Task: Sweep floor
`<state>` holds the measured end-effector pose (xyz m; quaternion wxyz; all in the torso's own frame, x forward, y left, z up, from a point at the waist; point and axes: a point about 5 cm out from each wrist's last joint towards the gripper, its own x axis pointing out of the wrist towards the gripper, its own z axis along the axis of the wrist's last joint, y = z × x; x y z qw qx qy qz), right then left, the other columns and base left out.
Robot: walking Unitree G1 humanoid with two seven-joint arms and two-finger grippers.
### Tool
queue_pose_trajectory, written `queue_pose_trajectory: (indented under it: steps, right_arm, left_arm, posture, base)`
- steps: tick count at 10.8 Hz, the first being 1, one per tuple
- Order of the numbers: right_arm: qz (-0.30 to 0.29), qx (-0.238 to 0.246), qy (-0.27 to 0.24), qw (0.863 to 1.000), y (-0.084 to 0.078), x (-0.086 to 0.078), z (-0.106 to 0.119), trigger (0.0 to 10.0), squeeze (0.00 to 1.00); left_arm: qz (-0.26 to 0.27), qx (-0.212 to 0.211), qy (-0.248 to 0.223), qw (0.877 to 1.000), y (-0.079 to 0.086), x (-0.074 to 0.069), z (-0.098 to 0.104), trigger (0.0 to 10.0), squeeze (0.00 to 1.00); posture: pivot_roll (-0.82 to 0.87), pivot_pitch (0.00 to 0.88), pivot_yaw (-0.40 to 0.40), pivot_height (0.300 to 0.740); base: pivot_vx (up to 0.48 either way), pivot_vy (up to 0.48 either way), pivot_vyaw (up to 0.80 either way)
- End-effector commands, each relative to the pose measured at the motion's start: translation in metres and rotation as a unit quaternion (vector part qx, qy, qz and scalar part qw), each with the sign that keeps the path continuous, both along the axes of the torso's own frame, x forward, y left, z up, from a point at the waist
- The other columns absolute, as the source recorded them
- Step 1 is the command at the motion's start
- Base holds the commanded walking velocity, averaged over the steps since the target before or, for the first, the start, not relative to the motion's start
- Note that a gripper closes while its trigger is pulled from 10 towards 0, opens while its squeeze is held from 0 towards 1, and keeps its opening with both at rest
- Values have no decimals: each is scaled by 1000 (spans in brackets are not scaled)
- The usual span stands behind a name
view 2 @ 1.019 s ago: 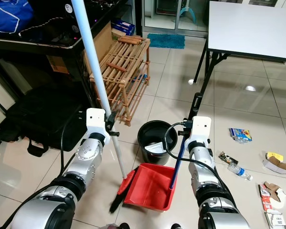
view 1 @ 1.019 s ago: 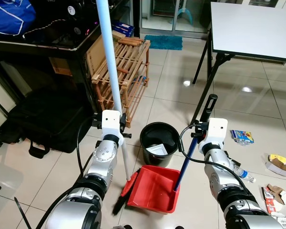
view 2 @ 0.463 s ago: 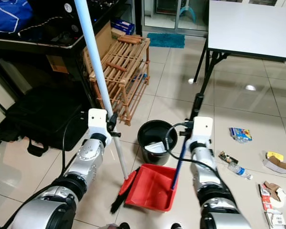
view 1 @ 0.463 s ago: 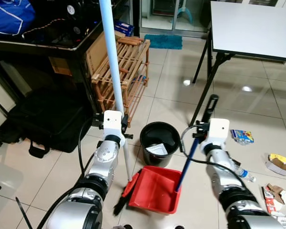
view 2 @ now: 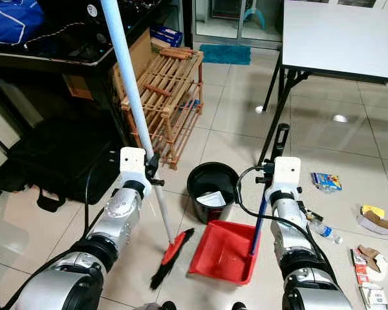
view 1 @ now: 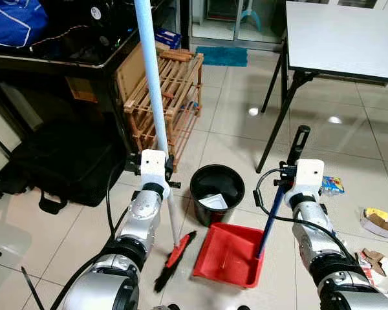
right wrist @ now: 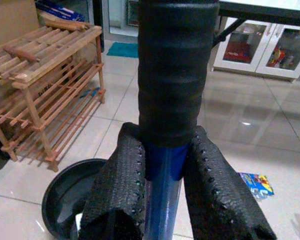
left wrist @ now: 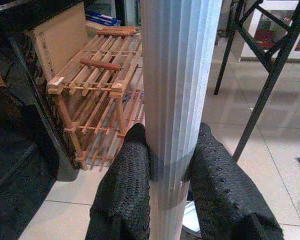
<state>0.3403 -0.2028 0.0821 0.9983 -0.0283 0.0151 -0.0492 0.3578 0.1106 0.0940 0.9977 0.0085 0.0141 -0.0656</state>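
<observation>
left gripper (left wrist: 162,170) clamping both black fingers (left wrist: 122,190) tight around the pale ribbed broom handle (view 1: 151,84), holding it nearly upright and leaning a little toward the dark desk (view 1: 64,55) at the robot's left. broom head (view 1: 174,259), red with dark bristles, resting on the tiled floor (view 1: 233,129) just beside the left edge of the red dustpan (view 1: 227,255), possibly not quite touching it, though hard telling from this angle. right gripper (right wrist: 162,165) closing its fingers (right wrist: 215,190) on the blue dustpan handle (view 1: 271,216) just below its black grip (right wrist: 172,70), keeping the handle tilted up from the middle of the pan's right edge. dustpan sitting flat on the floor directly in front of the black bucket (view 1: 217,187), touching or nearly touching it; something white lying inside the bucket. wooden slatted rack (view 1: 165,97) standing beyond the bucket against the desk, black bag (view 1: 58,165) slumping on the floor beneath the desk. white table (view 1: 343,39) on black legs standing at the far right. litter scattering across the floor at the right edge: a coloured wrapper (view 1: 332,185), torn cardboard scraps (view 1: 378,223), a plastic bottle (view 2: 324,230) lying near the right arm.
</observation>
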Motion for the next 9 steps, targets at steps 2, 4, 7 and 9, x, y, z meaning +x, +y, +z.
queue_pose_trajectory:
  steps: [2,4,7,9]
  right_arm:
    - [6,-13,-15,1000,-2,-2,2,10000,0]
    - [-23,-8,-8,1000,-33,-11,-1,10000,0]
    - [-37,-5,-13,999,-52,-20,-2,10000,0]
    - [-20,18,-10,1000,-41,-23,-10,10000,0]
  left_arm:
    - [-8,8,-2,1000,0,1,2,10000,0]
    - [-5,11,-3,1000,5,2,2,10000,0]
    - [-6,10,-1,1000,7,1,1,10000,0]
    - [-3,31,-1,1000,23,0,-1,10000,0]
  posture:
    - [-7,96,61,740]
    - [-12,80,67,740]
    - [-25,64,71,740]
    - [-22,56,75,740]
  base:
    - [0,0,0]
    - [0,0,0]
    - [0,0,0]
    - [0,0,0]
